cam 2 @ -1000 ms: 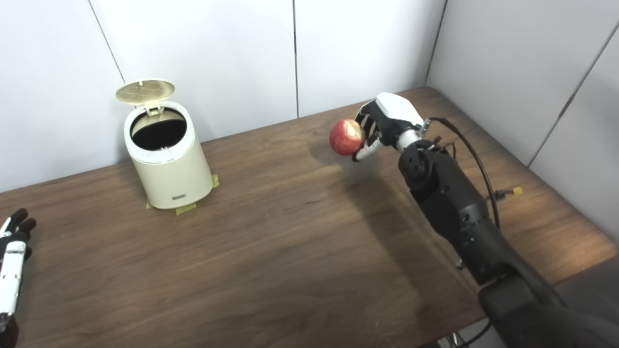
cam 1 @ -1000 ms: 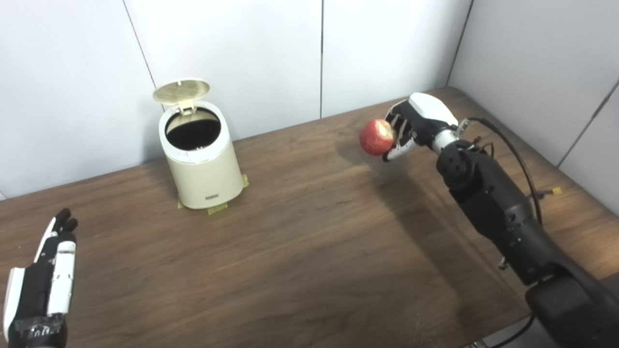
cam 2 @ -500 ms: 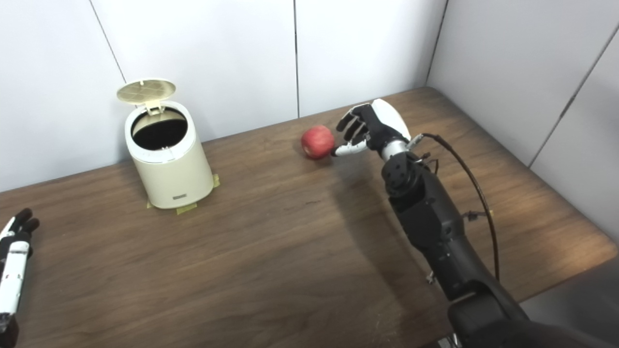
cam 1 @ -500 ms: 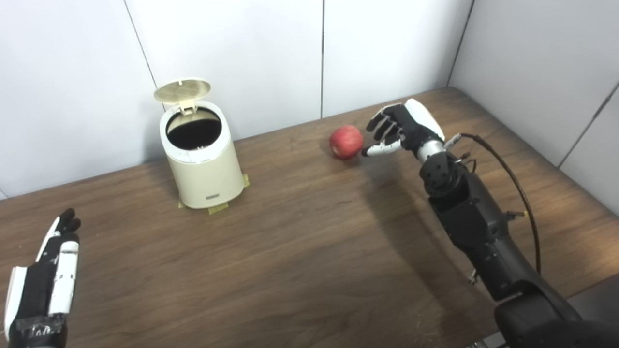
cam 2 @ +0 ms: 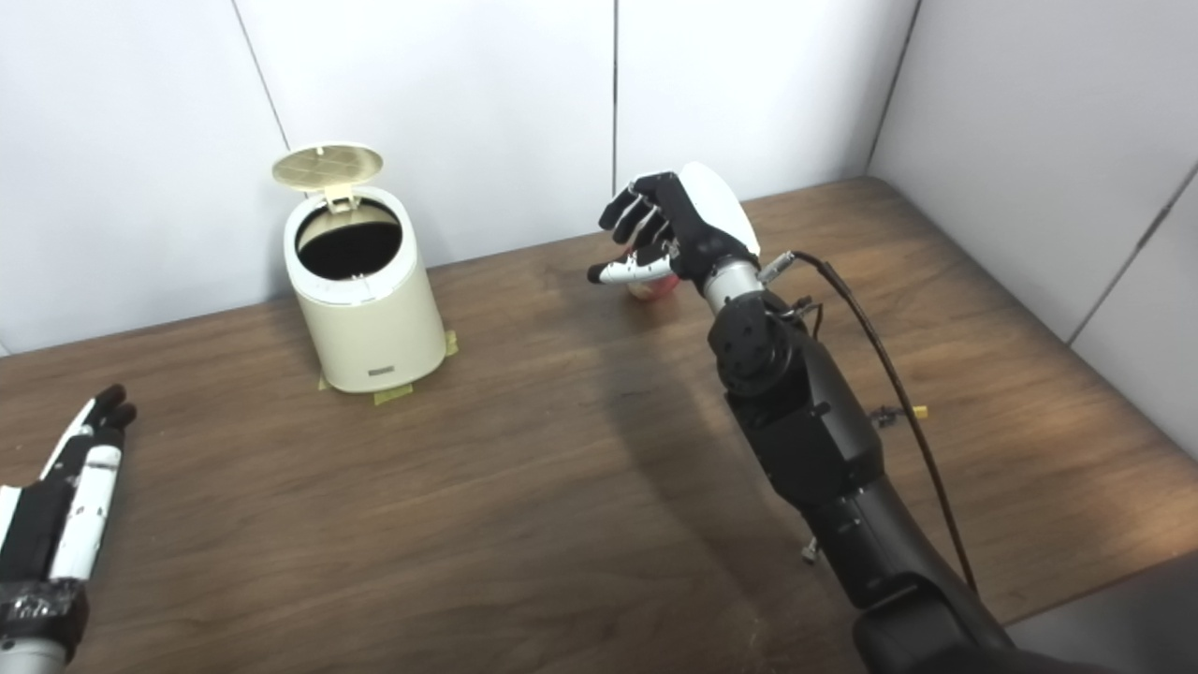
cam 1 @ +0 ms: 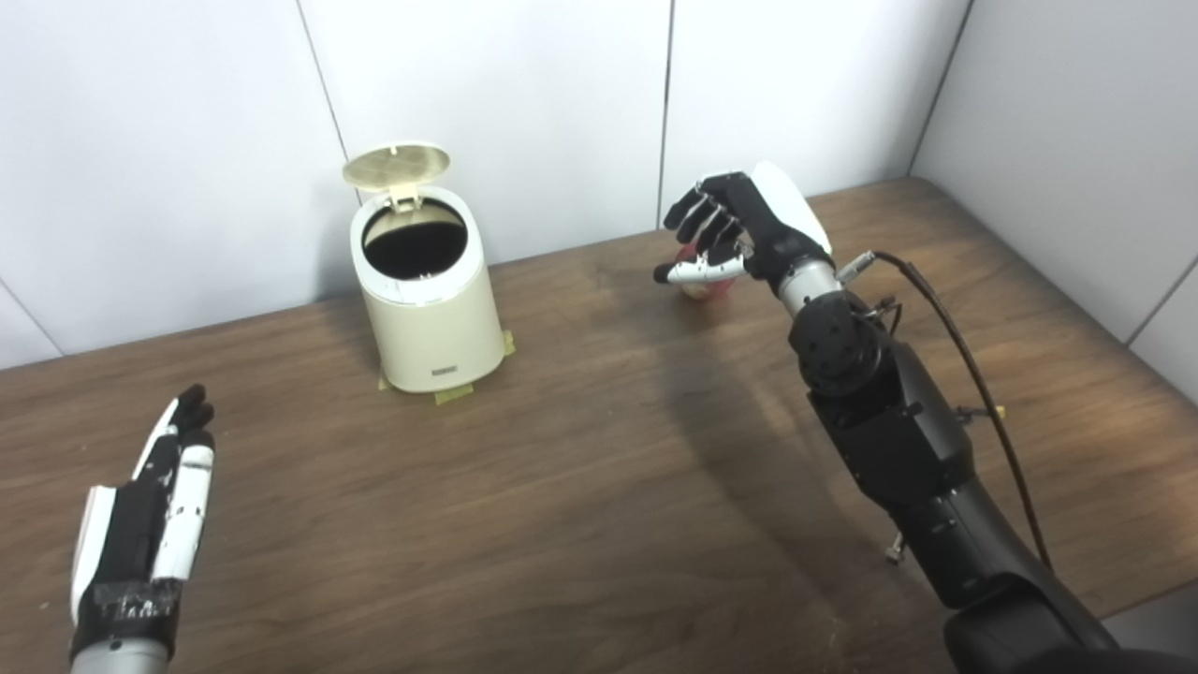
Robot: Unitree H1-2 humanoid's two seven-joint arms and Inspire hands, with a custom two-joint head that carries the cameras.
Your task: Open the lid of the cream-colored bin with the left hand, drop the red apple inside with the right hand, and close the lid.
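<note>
The cream-colored bin (cam 1: 431, 318) stands at the back left of the table, its round lid (cam 1: 395, 165) tipped up and its dark inside showing. The red apple (cam 1: 697, 285) lies on the table to the bin's right, mostly hidden behind my right hand (cam 1: 739, 234). That hand hovers over it, part closed, fingers curled, holding nothing. My left hand (cam 1: 150, 524) is low at the near left, flat and open, far from the bin.
The brown wooden table (cam 1: 580, 487) ends at white wall panels behind and to the right. Yellow tape marks the bin's base (cam 1: 449, 393). A black cable (cam 1: 964, 346) loops along my right forearm.
The apple left my right hand and dropped onto the table; the hand is now part closed above it. The camera has shifted left, so the whole scene sits further right in the picture.
</note>
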